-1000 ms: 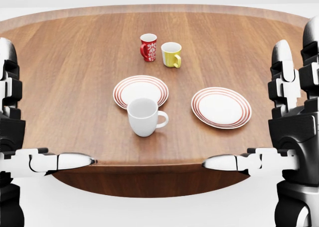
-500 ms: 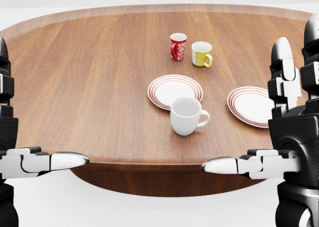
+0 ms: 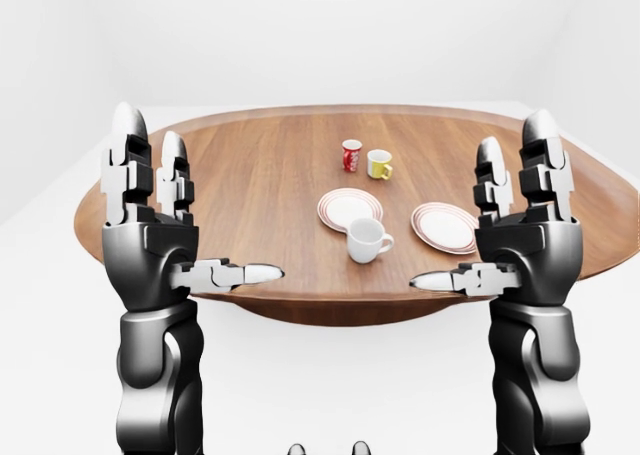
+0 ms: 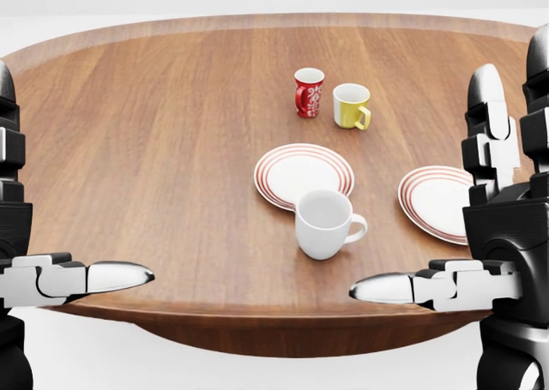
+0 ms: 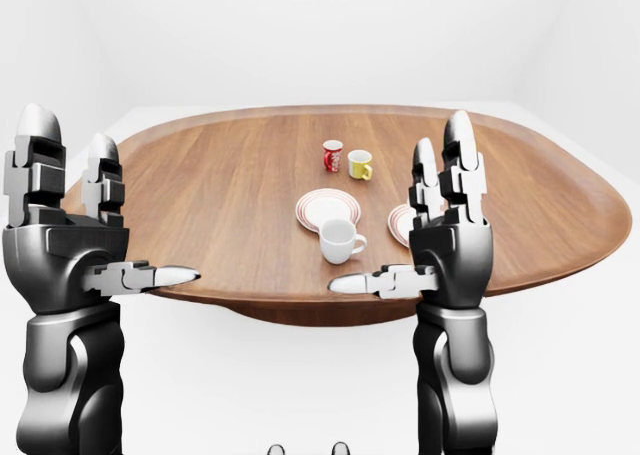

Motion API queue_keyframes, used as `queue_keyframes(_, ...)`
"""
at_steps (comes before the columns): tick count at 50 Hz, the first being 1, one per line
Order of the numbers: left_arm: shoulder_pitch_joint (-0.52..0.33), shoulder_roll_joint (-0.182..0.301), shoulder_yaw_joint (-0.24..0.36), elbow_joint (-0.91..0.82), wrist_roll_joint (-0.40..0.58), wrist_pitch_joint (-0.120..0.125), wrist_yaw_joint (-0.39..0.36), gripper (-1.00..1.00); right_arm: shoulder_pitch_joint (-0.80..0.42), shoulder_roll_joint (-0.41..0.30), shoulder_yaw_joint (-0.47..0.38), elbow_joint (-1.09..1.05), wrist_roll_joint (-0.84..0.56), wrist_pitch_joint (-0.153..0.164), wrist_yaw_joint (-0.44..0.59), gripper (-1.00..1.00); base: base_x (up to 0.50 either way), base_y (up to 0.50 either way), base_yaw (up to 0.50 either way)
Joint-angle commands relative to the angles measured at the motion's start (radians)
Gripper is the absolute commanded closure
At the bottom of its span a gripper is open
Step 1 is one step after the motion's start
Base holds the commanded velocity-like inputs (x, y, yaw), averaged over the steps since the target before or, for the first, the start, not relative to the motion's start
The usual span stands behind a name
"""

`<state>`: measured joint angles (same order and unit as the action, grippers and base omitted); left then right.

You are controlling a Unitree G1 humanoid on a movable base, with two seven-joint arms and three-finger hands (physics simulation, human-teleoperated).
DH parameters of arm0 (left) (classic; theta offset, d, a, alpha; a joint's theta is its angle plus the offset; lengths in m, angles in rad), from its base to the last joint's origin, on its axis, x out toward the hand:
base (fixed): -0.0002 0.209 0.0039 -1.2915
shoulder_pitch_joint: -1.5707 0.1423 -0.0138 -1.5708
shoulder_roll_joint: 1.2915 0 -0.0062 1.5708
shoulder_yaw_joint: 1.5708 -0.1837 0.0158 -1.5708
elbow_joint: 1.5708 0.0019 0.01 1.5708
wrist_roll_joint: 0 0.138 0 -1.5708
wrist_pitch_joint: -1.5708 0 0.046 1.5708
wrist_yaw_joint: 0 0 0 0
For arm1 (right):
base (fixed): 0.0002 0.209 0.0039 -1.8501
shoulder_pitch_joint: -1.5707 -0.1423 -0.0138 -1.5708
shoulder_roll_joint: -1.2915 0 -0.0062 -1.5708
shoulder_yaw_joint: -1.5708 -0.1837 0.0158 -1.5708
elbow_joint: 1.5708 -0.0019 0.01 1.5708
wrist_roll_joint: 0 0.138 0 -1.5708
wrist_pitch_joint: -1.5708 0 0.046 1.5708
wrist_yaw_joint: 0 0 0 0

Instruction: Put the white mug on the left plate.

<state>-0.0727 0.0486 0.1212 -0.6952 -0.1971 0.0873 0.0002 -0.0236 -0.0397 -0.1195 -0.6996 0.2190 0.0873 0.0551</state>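
Camera shifted since the earlier frames: whole head view slid right, then slightly down; table things kept their layout. White mug (image 4: 325,223) stands upright on the wooden table (image 4: 154,150), just in front of the left plate (image 4: 303,174), handle toward the right plate (image 4: 433,201). Left hand (image 3: 160,230) and right hand (image 3: 520,225) are raised, fingers pointing straight up, holding nothing, thumbs pointing inward at the table's near edge. Mug sits between and beyond both thumb tips. Red mug (image 4: 308,92) and yellow mug (image 4: 351,105) are further beyond. Bare wood beyond the left fingers.
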Motion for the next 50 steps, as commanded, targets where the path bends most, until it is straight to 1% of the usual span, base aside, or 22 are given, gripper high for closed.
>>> queue_keyframes(1,0.0,0.0,0.0,-0.002,-0.003,0.0,0.0,-1.0,-0.002,-0.004,-0.003,-0.018,0.025,0.0,0.0,-1.0,0.5,0.0,0.0)
queue_keyframes(16,-0.002,0.001,0.003,-0.001,-0.005,0.0,0.001,-1.0,0.003,-0.001,0.009,-0.029,0.024,0.0,0.007,-1.0,0.5,0.0,0.0)
queue_keyframes(29,0.001,0.0,0.001,-0.006,-0.006,0.0,0.001,-1.0,0.009,0.007,0.039,-0.036,0.013,0.0,0.017,-1.0,0.5,0.0,0.0)
queue_keyframes(50,0.005,-0.001,0.0,-0.012,-0.006,0.0,0.001,-1.0,0.013,0.009,0.047,-0.045,0.008,0.0,0.019,-1.0,0.5,0.0,0.0)
